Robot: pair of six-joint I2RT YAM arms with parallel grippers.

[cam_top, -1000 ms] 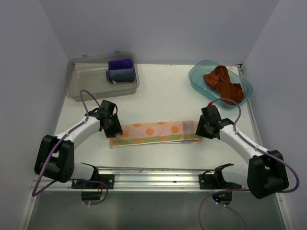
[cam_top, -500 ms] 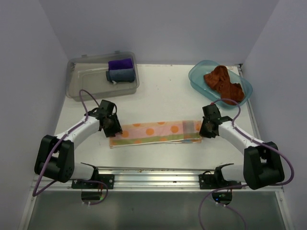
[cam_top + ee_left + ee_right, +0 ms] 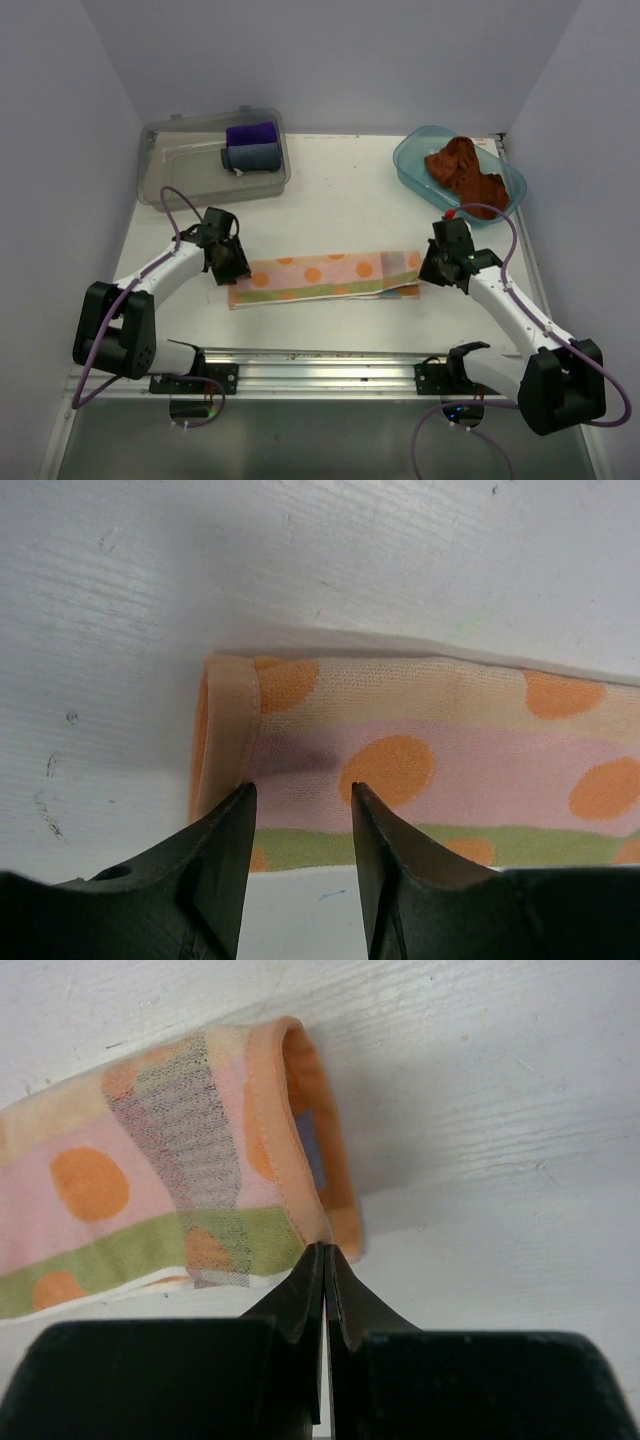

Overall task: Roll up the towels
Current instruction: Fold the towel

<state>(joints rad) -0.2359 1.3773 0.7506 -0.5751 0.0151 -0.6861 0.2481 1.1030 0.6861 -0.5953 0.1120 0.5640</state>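
The patterned towel (image 3: 325,277) lies folded into a long strip across the middle of the table. My left gripper (image 3: 232,268) is open, its fingertips straddling the strip's left end (image 3: 420,740); in the wrist view the gripper (image 3: 300,790) holds nothing. My right gripper (image 3: 432,275) is shut on the hem at the strip's right end, which curls up off the table (image 3: 300,1130); in the wrist view the gripper (image 3: 325,1250) pinches the orange edge. The rust-brown towel (image 3: 465,172) lies crumpled in a blue tub (image 3: 410,160) at the back right.
A clear plastic bin (image 3: 170,175) at the back left holds a rolled purple cloth (image 3: 250,133) and a rolled grey-blue cloth (image 3: 250,157). A metal rail (image 3: 320,360) runs along the near edge between the arm bases. Walls close in on three sides.
My right gripper has shifted a little right and up, lifting the towel's right end so it curls. The left gripper has barely moved.
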